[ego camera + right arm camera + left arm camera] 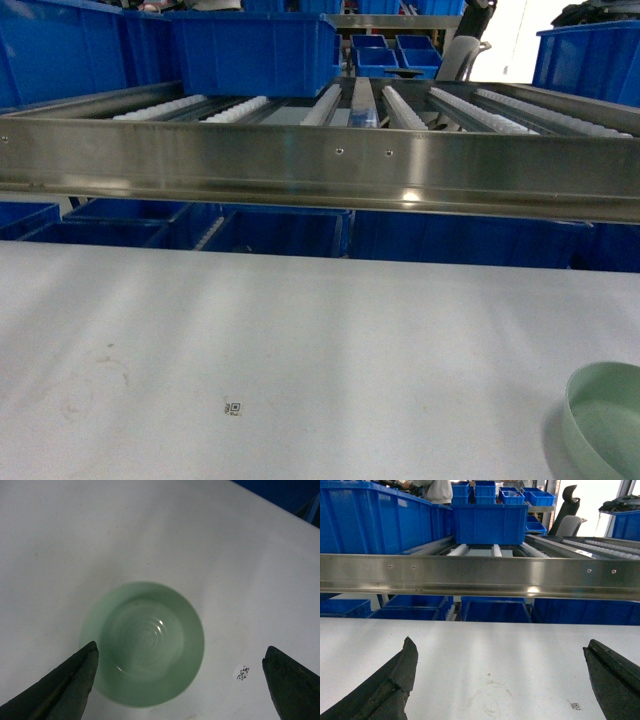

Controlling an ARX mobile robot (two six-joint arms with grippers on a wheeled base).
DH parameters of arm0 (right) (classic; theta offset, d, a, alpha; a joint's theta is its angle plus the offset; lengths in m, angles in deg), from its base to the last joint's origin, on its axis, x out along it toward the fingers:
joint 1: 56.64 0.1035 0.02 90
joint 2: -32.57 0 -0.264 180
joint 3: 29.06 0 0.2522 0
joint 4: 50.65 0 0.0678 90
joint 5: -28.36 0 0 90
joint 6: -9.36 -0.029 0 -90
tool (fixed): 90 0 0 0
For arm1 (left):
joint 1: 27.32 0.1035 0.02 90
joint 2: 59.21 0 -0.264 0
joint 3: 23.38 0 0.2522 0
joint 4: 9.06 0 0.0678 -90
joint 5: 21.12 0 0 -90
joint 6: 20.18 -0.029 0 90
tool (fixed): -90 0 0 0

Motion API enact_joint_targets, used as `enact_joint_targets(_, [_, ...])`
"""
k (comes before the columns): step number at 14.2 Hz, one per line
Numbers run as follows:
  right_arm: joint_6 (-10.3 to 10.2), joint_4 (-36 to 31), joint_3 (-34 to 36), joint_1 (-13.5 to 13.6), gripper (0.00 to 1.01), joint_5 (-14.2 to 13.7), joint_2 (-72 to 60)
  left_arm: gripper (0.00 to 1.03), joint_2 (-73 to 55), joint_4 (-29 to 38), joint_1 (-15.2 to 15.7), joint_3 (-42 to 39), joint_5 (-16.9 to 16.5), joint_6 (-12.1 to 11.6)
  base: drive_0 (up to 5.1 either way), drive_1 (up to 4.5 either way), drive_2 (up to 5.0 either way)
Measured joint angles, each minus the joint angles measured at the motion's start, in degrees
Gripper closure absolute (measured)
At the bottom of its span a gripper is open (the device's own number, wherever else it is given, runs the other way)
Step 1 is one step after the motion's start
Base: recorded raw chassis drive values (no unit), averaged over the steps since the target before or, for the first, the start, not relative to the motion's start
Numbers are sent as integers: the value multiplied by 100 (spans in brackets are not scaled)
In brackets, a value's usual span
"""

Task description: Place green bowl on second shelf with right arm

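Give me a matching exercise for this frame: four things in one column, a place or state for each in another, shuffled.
Things:
1. green bowl
2. right hand
3. left hand
4. blue crate

Places or states:
A. open over bare white tabletop
B. on the roller shelf
C. upright on the table, near right corner in the head view
D. open above the bowl, not touching it

Pairs: 1-C, 2-D, 3-A, 4-B
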Motion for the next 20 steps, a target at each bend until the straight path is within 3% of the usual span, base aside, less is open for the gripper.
enact_joint_targets(2, [249, 195, -22, 42, 3, 2, -96, 5, 0, 0, 0, 0, -2, 0, 0, 0, 0])
enact_joint_targets(5, [358, -44, 52, -37, 3, -122, -649, 5, 0, -2, 0, 0, 0, 0, 0, 0, 0])
enact_joint_targets(11, [330, -411, 55, -509, 3, 74, -1392, 5, 0, 0, 0, 0, -2, 0, 0, 0, 0])
enact_joint_targets(18, [127, -765, -275, -531, 4, 9, -2267, 5, 0, 0, 0, 0, -2, 0, 0, 0, 0])
enact_joint_targets(19, [109, -780, -339, -531, 14, 7, -2343, 5, 0, 0, 0, 0, -2, 0, 0, 0, 0])
enact_joint_targets(20, [68, -811, -424, -529, 30, 7, -2492, 5, 0, 0, 0, 0, -2, 0, 0, 0, 0])
